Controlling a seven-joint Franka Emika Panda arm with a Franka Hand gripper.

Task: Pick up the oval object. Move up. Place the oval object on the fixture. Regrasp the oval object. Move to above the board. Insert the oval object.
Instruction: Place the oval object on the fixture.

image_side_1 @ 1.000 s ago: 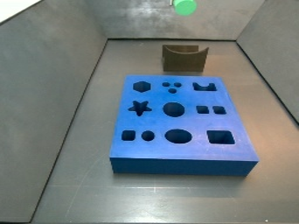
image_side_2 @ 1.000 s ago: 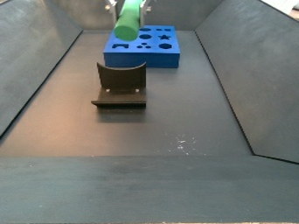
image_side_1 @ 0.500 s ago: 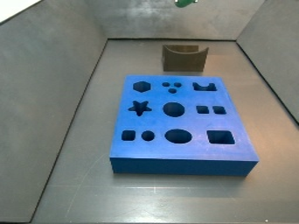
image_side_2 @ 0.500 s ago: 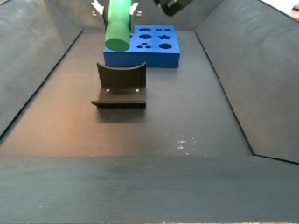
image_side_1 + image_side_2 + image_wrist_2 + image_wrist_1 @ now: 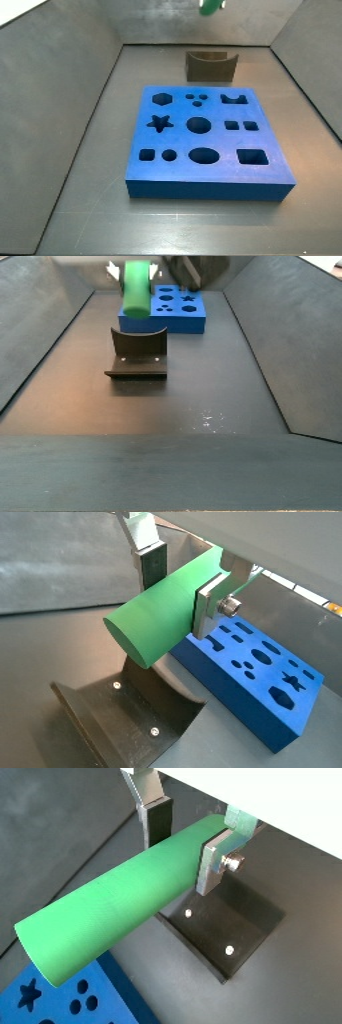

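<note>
Claw [image 5: 187, 830] clamped on oval object [image 5: 127, 903], lifted above fixture [image 5: 136, 353], board [image 5: 171, 309] at 12 o'clock beyond; placing, regrasp, insertion left.

Side view set high at the board's [image 5: 210, 140] near edge, angled steeply down; fixture [image 5: 210, 66] beyond it near the back wall, peg [image 5: 211, 5] cut off at the top edge. Other side view mounted lower at the opposite end of the floor, facing along it: fixture [image 5: 138, 354] nearer, board [image 5: 174, 309] behind, peg [image 5: 136, 288] above the fixture.

Wrist views fixed close on the gripper [image 5: 187, 836], looking along the held peg [image 5: 120, 907] from two sides; same gripper [image 5: 182, 584] and peg [image 5: 166, 604] in both. Fixture [image 5: 221, 934] and a board corner [image 5: 74, 995] underneath in a wrist view; fixture [image 5: 124, 710] and most of the board [image 5: 261, 675] in a wrist view.

Shared by all four: peg, fixture, board.
</note>
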